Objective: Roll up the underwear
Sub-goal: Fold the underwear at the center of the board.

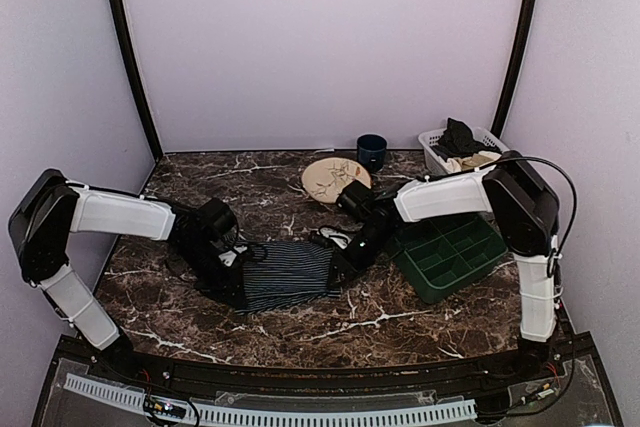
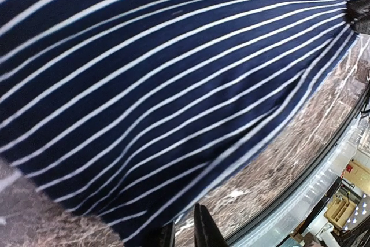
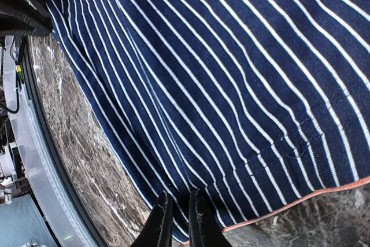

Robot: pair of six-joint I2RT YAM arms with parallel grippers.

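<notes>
Spanning the dark marble table point(image 1: 400, 319) in the top view, the soft navy white-pinstriped cloth underwear point(image 1: 285, 275) lies stretched between the left gripper point(image 1: 228, 259) and right gripper point(image 1: 345, 257). Left wrist view: fingers nearly closed, not yet pinching the striped edge. Right wrist view: nipped at the orange-trimmed hem. Light, limp cloth, in my judgement best held by its edges and rolled taut.
</notes>
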